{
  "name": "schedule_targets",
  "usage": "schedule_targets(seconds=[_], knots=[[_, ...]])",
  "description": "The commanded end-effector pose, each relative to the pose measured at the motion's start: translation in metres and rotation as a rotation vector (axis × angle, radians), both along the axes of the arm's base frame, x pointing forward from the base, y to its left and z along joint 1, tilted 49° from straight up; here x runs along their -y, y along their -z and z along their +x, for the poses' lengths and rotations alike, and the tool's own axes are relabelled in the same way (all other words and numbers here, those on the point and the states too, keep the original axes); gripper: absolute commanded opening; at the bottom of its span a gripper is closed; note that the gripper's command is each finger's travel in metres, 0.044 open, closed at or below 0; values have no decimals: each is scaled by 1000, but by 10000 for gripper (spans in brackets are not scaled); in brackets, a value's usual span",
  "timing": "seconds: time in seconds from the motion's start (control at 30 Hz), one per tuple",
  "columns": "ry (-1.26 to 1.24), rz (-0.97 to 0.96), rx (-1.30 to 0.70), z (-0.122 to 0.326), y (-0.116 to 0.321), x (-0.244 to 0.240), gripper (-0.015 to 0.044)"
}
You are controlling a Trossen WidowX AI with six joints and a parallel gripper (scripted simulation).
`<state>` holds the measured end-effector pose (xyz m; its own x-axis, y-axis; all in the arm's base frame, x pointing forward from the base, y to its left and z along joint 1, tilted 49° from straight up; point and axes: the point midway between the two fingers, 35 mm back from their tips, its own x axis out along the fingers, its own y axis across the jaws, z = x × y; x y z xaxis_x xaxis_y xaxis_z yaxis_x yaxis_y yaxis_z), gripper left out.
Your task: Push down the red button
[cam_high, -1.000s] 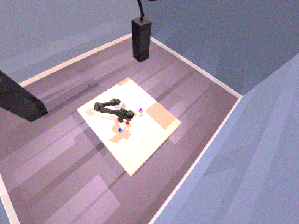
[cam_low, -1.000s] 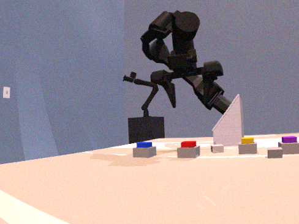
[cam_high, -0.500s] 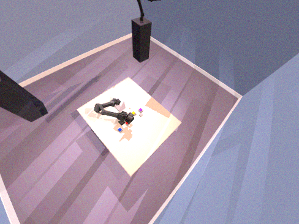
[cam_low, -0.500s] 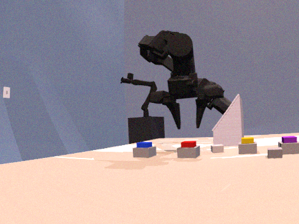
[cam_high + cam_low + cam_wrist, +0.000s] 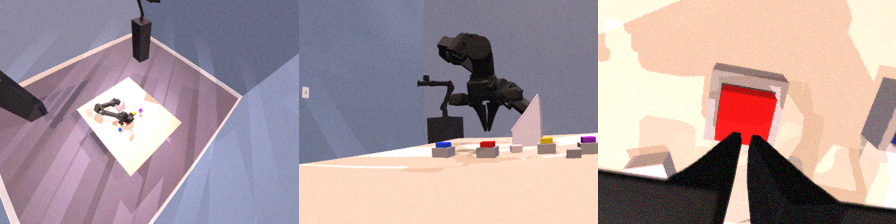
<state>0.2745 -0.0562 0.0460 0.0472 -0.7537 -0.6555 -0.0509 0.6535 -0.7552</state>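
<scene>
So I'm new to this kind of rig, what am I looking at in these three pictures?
One dark robot arm ending in a two-finger gripper. The first picture looks down from high above, the second from table level, the third from a camera on the wrist. On the pale table sit four push-buttons on grey bases: blue button, red button, yellow button, purple button, plus small grey blocks. The gripper is shut, holds nothing, and hangs just above the red button, not touching it.
</scene>
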Motion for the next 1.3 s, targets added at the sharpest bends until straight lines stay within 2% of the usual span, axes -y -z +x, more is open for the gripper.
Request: schedule_targets(seconds=[0.0, 0.7, 1.27], knots=[[-2, -5, -6, -1, 1, 2, 20], [-2, -7, -6, 1, 23, 27, 20], [-2, -7, -6, 1, 23, 28, 20]])
